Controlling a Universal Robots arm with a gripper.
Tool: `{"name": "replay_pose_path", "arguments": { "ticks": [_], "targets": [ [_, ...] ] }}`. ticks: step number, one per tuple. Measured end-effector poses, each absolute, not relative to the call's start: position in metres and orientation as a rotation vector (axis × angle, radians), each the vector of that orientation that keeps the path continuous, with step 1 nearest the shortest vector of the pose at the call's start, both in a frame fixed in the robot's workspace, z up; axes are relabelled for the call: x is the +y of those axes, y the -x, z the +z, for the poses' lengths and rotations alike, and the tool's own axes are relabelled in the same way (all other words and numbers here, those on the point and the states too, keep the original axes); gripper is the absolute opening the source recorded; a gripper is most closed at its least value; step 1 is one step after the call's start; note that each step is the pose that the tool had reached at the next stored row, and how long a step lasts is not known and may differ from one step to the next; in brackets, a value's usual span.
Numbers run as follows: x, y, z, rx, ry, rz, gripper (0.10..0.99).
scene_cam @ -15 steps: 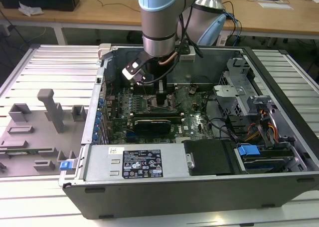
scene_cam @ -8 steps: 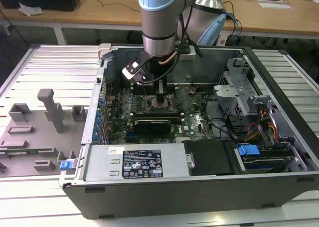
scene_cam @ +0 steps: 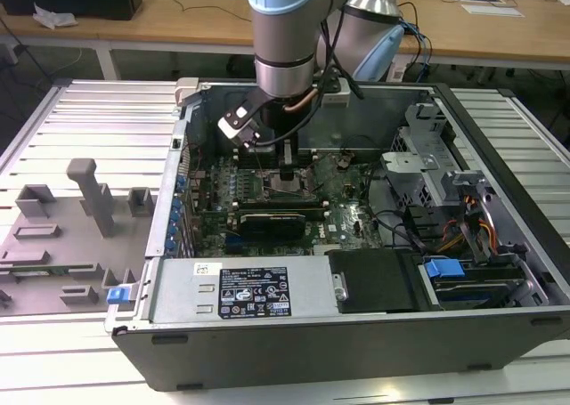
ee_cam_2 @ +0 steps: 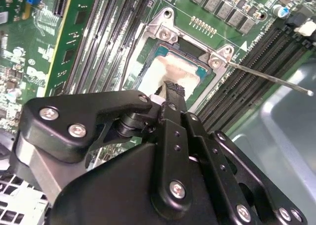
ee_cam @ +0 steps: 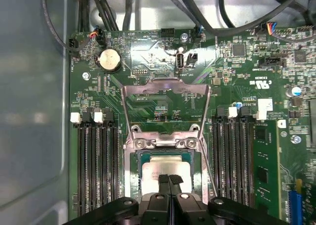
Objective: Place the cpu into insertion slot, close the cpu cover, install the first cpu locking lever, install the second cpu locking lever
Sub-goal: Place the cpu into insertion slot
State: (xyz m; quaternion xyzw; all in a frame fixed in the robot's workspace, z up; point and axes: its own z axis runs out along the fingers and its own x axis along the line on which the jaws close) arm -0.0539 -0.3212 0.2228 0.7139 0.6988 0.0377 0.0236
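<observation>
Open PC case (scene_cam: 356, 334) on slatted table (scene_cam: 89, 111): we see cpu (ee_cam: 158, 166) seated in insertion slot (ee_cam: 134, 160), cpu cover (ee_cam: 165, 88) flipped up, gripper (ee_cam: 169, 179) fingers pressed together just above the chip.

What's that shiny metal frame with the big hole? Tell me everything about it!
That thin, square, silver metal frame is the cpu cover. Green circuit board shows through its big window. It is swung open, away from the pale silver-grey square chip, joined at one edge to the silver-rimmed socket. The black gripper, shut, is down at the chip, apart from the frame.
</observation>
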Motion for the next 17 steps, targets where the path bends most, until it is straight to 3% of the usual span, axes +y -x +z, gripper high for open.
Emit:
{"name": "replay_pose_path", "arguments": {
  "ticks": [7,17],
  "targets": [
    [-0.321,0.054,0.251,2.163,-2.21,0.117,0.106],
    [-0.321,0.053,0.255,2.179,-2.227,0.079,0.106]
  ]
}}
